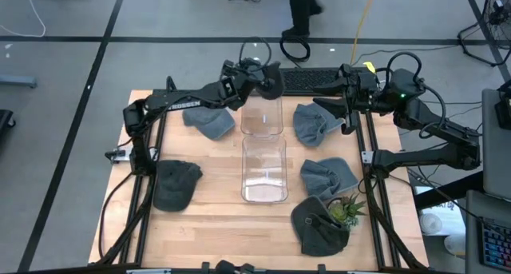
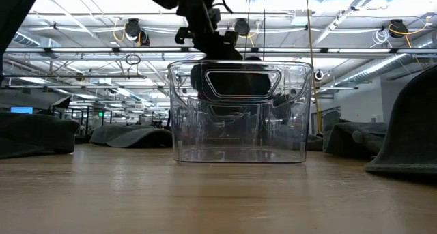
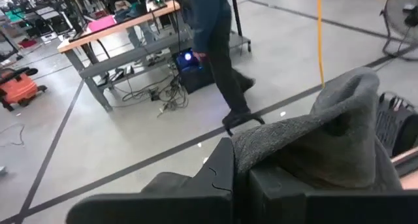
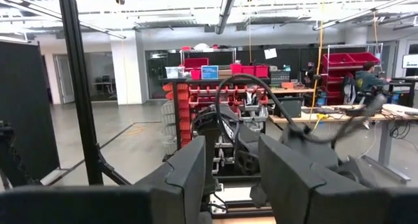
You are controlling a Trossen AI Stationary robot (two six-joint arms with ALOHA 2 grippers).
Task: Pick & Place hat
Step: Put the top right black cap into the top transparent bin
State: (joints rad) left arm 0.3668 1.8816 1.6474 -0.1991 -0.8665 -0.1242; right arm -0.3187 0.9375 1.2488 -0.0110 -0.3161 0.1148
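My left gripper is shut on a dark grey hat, held in the air above the far end of the far clear bin. In the low view the hat shows through the bin's wall, below the gripper. In the left wrist view the hat bulges up past my fingers. My right gripper waits at the table's far right, raised and open, with nothing between its fingers. My left gripper pinches a bunched part of the hat's cloth between its two fingers. The fingers reach out nearly level from the table's left, slanting a little downward. The hat is lifted clear, with its loose end beyond the fingertips.
A second clear bin stands nearer, in line with the first. Other hats lie on the table: grey ones, a dark one, and one beside a small plant. A person walks beyond the far edge.
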